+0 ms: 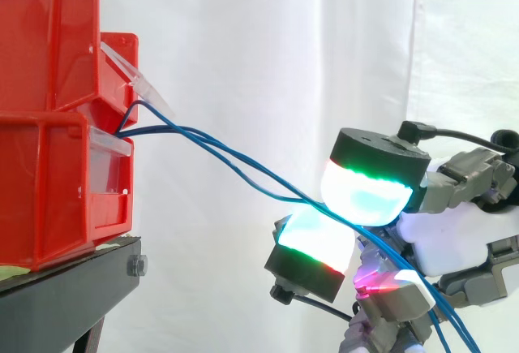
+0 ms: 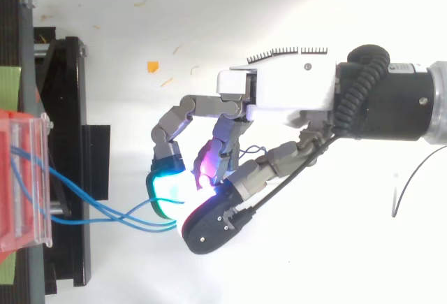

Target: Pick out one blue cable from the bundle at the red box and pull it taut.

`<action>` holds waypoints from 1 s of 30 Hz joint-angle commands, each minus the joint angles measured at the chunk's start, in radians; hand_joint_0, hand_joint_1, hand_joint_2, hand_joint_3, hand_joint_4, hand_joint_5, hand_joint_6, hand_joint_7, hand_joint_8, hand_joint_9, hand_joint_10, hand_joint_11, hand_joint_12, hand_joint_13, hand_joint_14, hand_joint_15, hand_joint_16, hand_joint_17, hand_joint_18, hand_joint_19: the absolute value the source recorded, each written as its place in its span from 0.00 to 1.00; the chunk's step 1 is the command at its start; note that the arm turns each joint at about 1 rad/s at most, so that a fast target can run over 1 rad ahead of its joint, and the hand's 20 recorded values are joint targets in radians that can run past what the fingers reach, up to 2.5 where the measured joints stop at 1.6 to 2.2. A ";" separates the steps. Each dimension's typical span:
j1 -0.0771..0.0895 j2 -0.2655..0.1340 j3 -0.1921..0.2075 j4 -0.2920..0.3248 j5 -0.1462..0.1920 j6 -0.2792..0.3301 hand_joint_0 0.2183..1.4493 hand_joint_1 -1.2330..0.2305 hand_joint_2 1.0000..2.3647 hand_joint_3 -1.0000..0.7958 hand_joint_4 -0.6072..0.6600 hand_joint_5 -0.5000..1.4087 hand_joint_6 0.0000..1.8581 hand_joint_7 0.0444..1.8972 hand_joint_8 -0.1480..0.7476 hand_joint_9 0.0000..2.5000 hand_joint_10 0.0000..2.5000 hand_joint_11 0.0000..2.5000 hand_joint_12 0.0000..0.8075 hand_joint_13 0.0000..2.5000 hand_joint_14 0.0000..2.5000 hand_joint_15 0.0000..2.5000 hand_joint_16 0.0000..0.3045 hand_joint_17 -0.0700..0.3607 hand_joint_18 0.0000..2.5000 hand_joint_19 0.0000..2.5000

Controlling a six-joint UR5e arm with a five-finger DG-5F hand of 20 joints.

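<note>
Blue thin cables (image 1: 170,129), at least two strands, are pinched between the curled glowing fingers (image 1: 365,191) of the robot hand (image 2: 279,87); they run slightly slack up to stacked red plastic bins (image 1: 49,182) on a black stand (image 1: 65,288), so pull directly away.

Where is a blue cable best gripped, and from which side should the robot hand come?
On the free stretch of the blue cables, well clear of the red box, where they hang in open air. Come from the side away from the box, pads closing from above and below across the strand, as the robot hand pinches now.
</note>
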State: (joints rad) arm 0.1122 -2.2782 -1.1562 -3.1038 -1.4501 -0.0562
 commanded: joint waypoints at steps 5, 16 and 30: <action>0.000 0.000 0.001 -0.003 -0.001 0.003 0.40 0.16 0.00 0.28 0.39 0.20 0.50 0.54 0.48 0.48 0.01 0.37 0.36 0.37 0.01 0.17 0.12 0.36 0.36 0.27; 0.000 0.000 0.000 0.002 -0.001 0.004 0.37 0.12 0.00 0.28 0.41 0.20 0.50 0.53 0.47 0.48 0.01 0.37 0.36 0.37 0.01 0.17 0.12 0.36 0.36 0.27; 0.000 -0.001 0.000 0.001 -0.003 0.004 0.23 0.32 0.00 0.28 0.47 0.20 0.48 0.49 0.50 0.48 0.01 0.36 0.40 0.37 0.01 0.16 0.14 0.39 0.37 0.27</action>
State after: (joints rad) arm 0.1123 -2.2784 -1.1564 -3.1022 -1.4525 -0.0524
